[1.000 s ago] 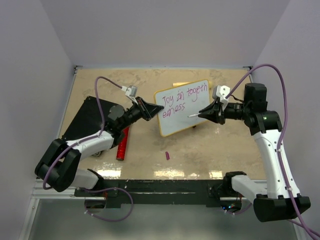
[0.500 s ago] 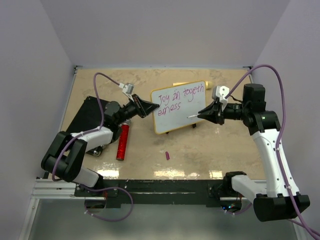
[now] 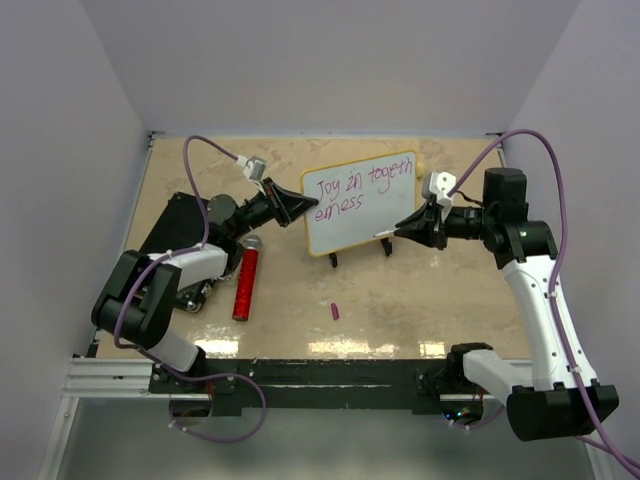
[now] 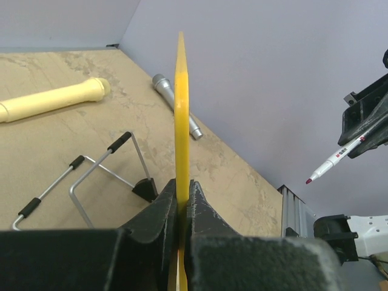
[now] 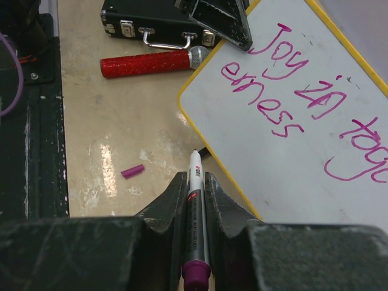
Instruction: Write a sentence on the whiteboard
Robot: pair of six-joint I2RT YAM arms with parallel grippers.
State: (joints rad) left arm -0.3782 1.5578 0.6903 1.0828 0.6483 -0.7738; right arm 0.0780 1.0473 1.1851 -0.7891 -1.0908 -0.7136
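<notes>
The whiteboard is held tilted above the table's middle, two black feet under its lower edge. Its yellow rim shows edge-on in the left wrist view. The sentence reads "Joy in togeth / erness" in pink. My left gripper is shut on the board's left rim. My right gripper is shut on a white marker with a purple end. The marker's tip hangs just off the board's lower right edge, clear of the white face.
A purple marker cap lies on the table in front of the board. A red glitter microphone and a black case lie at the left. Behind the board are a wire stand, a cream roller and a silver microphone.
My left gripper has drawn back to the left, turning the whiteboard more upright so the black feet show. The right gripper with the marker has barely moved.
</notes>
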